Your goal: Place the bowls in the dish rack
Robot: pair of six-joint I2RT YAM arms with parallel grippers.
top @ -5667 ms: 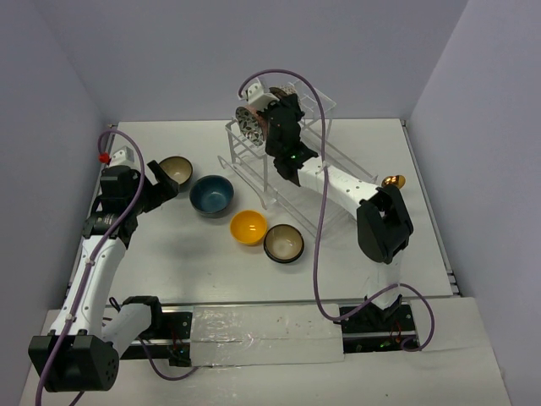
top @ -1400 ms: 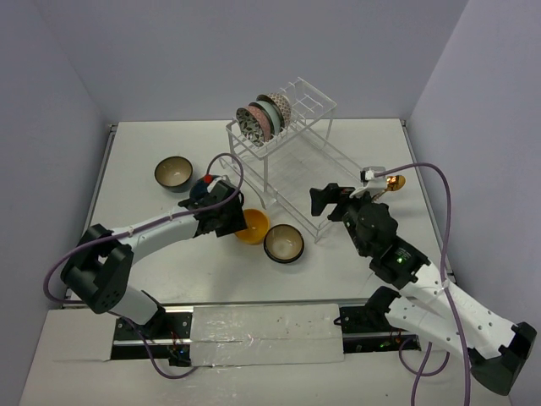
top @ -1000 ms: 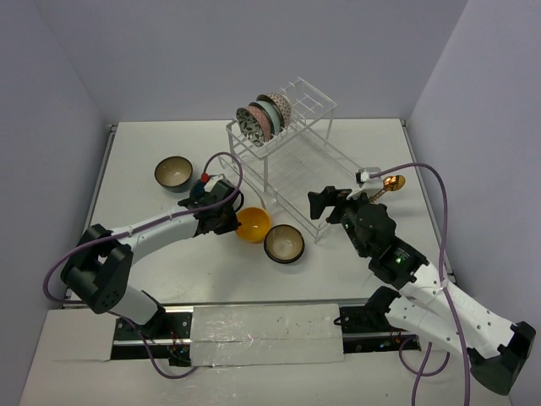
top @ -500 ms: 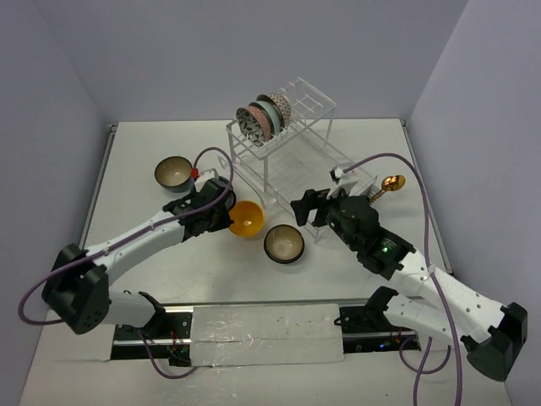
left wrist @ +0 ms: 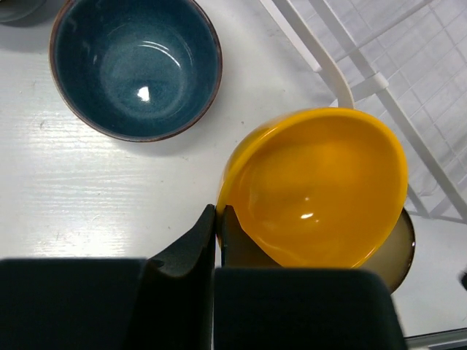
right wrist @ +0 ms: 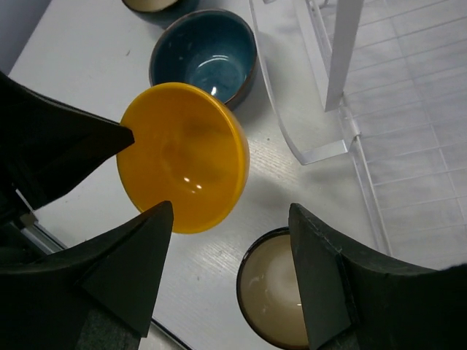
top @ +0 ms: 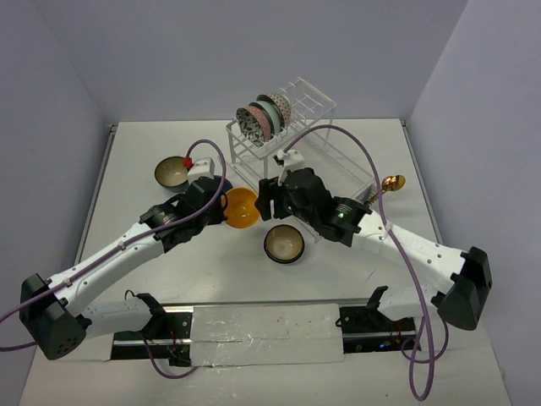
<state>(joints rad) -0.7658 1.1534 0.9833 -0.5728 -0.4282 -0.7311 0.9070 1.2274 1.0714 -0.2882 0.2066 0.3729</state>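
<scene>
1. On the table (top: 380,144), three loose bowls: one dark blue bowl (left wrist: 135,69), a near brown bowl (top: 284,244) and a far-left brown bowl (top: 172,172).
2. Dish rack (top: 309,100), upper shelf: about three racked bowls (top: 262,118) on edge, exact count unclear.
3. One yellow bowl (top: 240,207) is off the table, steeply tilted, mouth toward the right arm. The left gripper (left wrist: 217,233) is pinched closed on its rim.
4. Right gripper (right wrist: 230,210): jaws spread wide and facing the yellow bowl, no contact seen.

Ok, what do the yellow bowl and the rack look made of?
The yellow bowl: likely glazed ceramic, glossy; sharp light glints inside, though hard plastic can't be ruled out. The dish rack: white coated wire grids and posts, smooth and matte; its curved foot looks like part of the same white, opaque frame.
</scene>
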